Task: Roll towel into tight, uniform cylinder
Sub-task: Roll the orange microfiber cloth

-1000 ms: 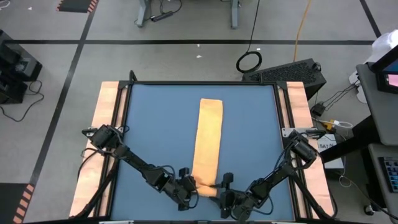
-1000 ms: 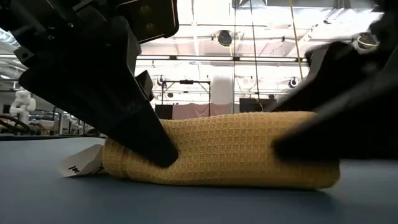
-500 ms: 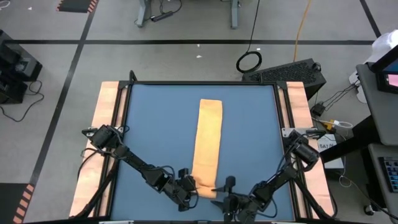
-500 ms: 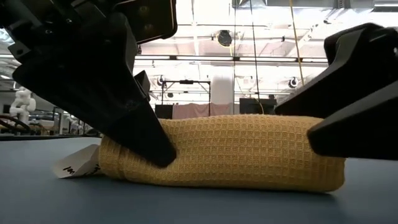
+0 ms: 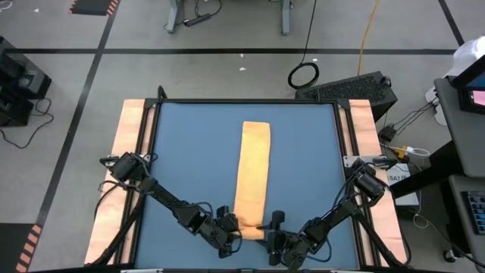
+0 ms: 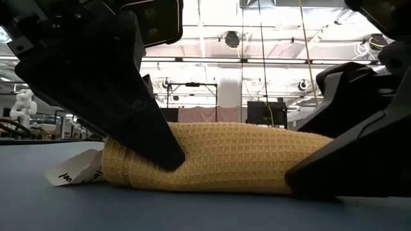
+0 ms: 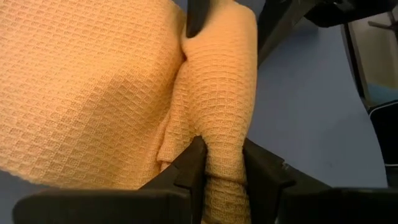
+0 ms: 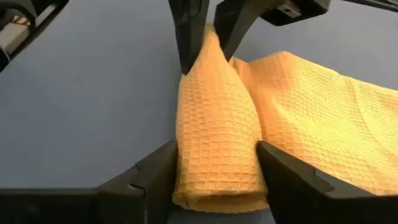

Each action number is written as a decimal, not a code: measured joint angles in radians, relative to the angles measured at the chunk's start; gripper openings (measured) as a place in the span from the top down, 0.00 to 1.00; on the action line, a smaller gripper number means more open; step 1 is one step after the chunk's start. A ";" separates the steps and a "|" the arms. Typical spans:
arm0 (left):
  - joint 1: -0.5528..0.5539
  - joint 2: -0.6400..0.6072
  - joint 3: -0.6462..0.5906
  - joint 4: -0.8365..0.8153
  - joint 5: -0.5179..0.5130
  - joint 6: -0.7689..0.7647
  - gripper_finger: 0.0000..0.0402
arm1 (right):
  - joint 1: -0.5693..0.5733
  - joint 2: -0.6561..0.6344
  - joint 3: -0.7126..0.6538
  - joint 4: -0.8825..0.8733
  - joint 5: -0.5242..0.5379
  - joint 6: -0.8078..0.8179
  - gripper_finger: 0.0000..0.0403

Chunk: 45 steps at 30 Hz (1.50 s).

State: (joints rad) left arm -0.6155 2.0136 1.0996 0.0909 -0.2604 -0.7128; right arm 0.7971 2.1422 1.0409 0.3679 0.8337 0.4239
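You had one towel (image 5: 254,176) on the table (image 5: 189,152), and both low arms met its rolled end: left gripper (image 7: 219,163) pinched it, right gripper (image 8: 217,167) straddled it.

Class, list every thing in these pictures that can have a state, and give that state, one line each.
towel: lying flat in a long strip on the table, its near end rolled up.
white tag: sticking out flat from the roll's end.
left end effector: shut on the towel, pinching one end of the roll.
right end effector: fingers set either side of the roll's other end, touching it.
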 joint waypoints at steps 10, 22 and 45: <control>-0.008 0.001 0.000 0.009 0.018 -0.040 0.72 | -0.002 0.000 0.000 -0.002 -0.031 0.041 0.72; -0.043 -0.150 -0.001 -0.052 -0.085 0.165 0.32 | -0.021 -0.006 0.002 -0.043 -0.108 0.233 0.91; -0.173 0.037 0.000 0.031 -0.463 0.525 0.29 | -0.099 -0.005 0.001 -0.011 -0.276 0.374 0.92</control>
State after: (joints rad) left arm -0.7886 2.0509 1.0996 0.1217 -0.7237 -0.1882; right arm 0.6985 2.1376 1.0416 0.3571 0.5579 0.7980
